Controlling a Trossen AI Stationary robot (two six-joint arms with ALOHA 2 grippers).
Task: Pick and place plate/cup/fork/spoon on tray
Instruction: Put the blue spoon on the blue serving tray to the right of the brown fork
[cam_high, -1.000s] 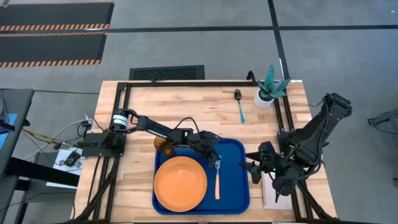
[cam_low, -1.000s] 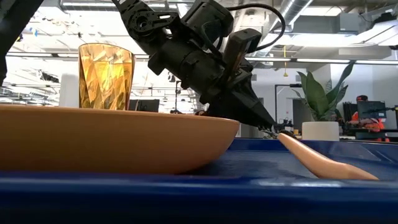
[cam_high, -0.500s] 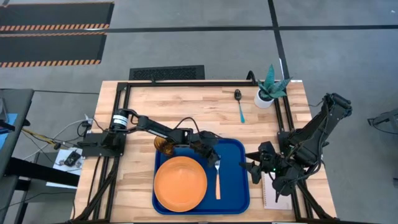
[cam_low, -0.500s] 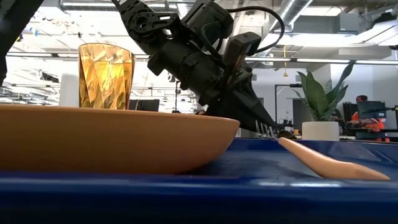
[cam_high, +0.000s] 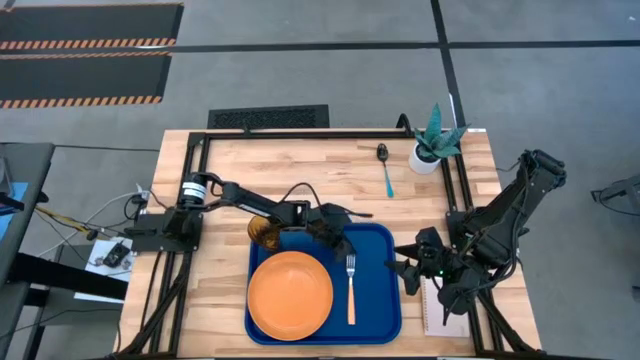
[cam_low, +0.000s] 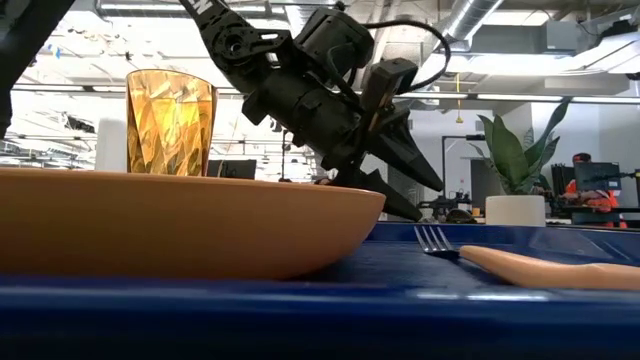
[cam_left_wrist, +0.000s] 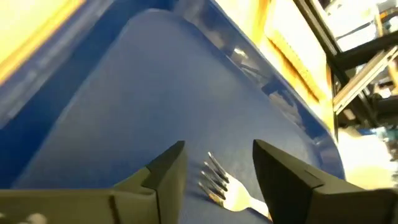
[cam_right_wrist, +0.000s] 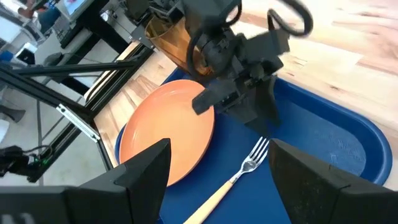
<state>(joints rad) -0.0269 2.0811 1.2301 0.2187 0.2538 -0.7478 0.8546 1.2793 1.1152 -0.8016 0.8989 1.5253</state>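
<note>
The blue tray (cam_high: 380, 250) holds the orange plate (cam_high: 290, 295), the amber cup (cam_high: 265, 233) upright at its far left corner, and the fork (cam_high: 350, 290), which lies flat to the right of the plate. My left gripper (cam_high: 340, 243) is open just above the fork's tines (cam_left_wrist: 217, 185), one finger to each side, touching nothing. The teal-handled spoon (cam_high: 386, 172) lies on the bare wood at the far right. My right gripper (cam_high: 405, 268) waits open past the tray's right rim.
A white pot with a green plant (cam_high: 433, 145) stands at the far right corner beside the spoon. A white notepad (cam_high: 440, 310) lies under the right arm. Black frame rails run along the table's left, far and right sides.
My left gripper has opened and let go of the fork's tine end. The fork, before held slanting with its tines raised, now lies flat on the tray.
</note>
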